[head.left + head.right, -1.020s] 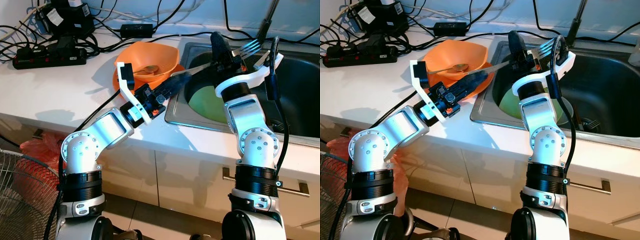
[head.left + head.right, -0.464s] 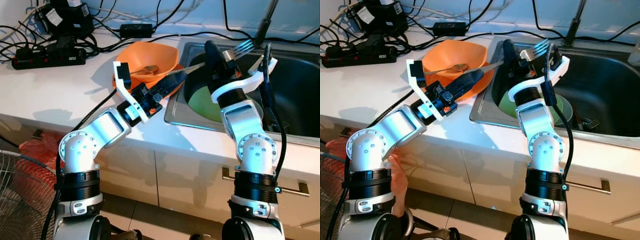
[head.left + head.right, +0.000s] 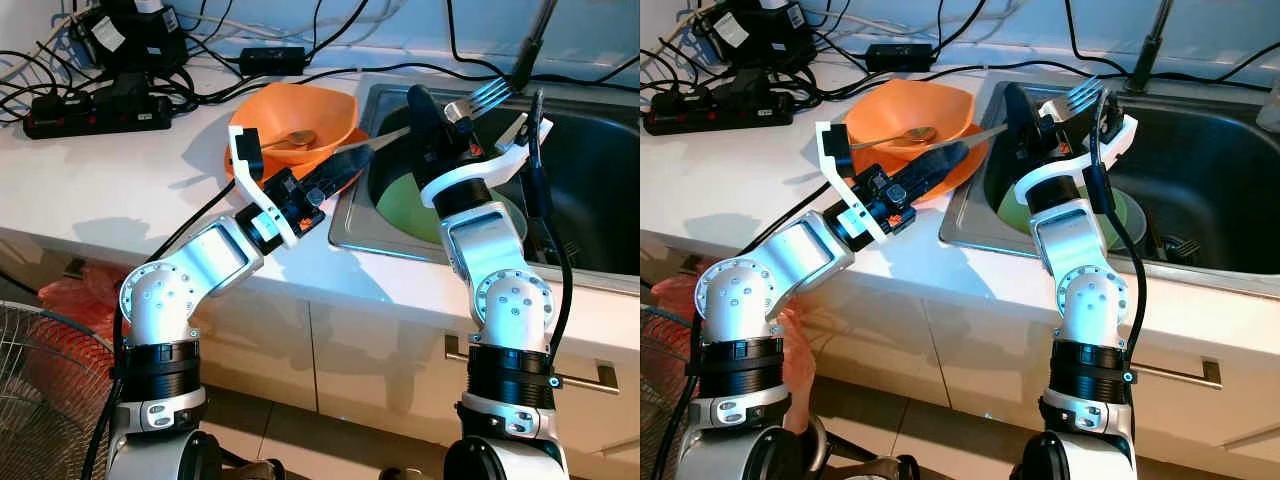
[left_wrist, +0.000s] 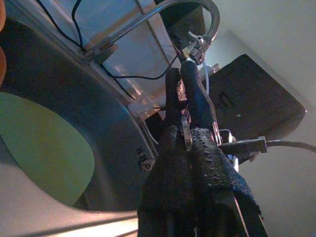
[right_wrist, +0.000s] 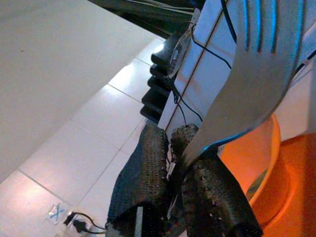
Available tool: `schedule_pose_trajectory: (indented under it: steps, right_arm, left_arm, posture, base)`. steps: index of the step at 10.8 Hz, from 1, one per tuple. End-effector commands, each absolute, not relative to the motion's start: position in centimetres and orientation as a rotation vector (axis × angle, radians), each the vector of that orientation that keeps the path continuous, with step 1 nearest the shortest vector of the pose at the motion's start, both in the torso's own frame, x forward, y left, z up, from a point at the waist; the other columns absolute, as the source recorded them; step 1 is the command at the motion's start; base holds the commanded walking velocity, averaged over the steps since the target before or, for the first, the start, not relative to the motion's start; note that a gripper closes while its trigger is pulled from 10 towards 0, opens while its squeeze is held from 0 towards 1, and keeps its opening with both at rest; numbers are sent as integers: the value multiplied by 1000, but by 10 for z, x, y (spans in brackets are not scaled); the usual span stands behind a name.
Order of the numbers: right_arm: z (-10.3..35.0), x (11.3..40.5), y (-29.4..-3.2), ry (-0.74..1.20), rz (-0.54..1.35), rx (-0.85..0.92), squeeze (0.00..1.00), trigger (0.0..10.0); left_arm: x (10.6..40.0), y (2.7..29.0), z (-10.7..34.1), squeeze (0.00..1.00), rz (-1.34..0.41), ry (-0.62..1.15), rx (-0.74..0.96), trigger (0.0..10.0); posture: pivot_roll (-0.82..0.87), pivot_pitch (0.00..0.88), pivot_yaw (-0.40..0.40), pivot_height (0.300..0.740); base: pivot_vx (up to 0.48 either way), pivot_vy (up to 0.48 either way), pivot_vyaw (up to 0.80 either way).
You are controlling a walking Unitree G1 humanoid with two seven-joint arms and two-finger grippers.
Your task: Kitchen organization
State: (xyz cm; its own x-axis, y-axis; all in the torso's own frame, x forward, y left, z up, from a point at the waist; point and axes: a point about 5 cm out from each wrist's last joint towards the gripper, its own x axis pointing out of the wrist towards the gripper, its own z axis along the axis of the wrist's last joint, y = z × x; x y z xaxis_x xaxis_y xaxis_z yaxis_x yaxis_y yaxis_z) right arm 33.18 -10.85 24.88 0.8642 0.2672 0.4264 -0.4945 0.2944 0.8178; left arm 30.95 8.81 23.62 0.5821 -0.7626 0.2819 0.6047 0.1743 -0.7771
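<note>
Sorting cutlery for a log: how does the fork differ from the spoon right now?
The fork is held up by the right gripper, tines raised above the sink; the spoon lies loose in the orange bowl on the counter. The fork's tines show plainly; the spoon's bowl end rests inside. Both look metallic.
</note>
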Motion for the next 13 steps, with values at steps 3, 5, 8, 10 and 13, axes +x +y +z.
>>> schedule_pose_trajectory:
  steps: [3, 5, 8, 10, 13]
  right_arm:
    - [240, 330, -102, -187, 476, 1178, 0, 0]
    - [240, 331, -102, -188, 477, 1173, 0, 0]
    - [241, 331, -103, -191, 469, 1168, 0, 0]
    - [240, 333, -105, -196, 440, 1151, 0, 0]
    - [237, 340, -113, -196, 346, 1050, 0, 0]
  left_arm:
    - [306, 82, 245, 0, -1033, 169, -915, 10000]
    - [300, 80, 245, 1000, -1094, 179, -925, 10000]
    - [296, 79, 246, 1000, -1136, 181, -914, 10000]
    - [293, 79, 248, 1000, -1159, 181, -909, 10000]
    - [282, 79, 249, 1000, -1249, 187, -900, 10000]
  posture:
    - [-20, 109, 76, 740]
    - [-21, 108, 74, 740]
    - [-21, 106, 75, 740]
    - [-19, 101, 74, 740]
    - [-16, 100, 68, 740]
  base:
    - [0, 0, 0]
    - [0, 0, 0]
    - [0, 0, 0]
    - [0, 0, 0]
    - [0, 0, 0]
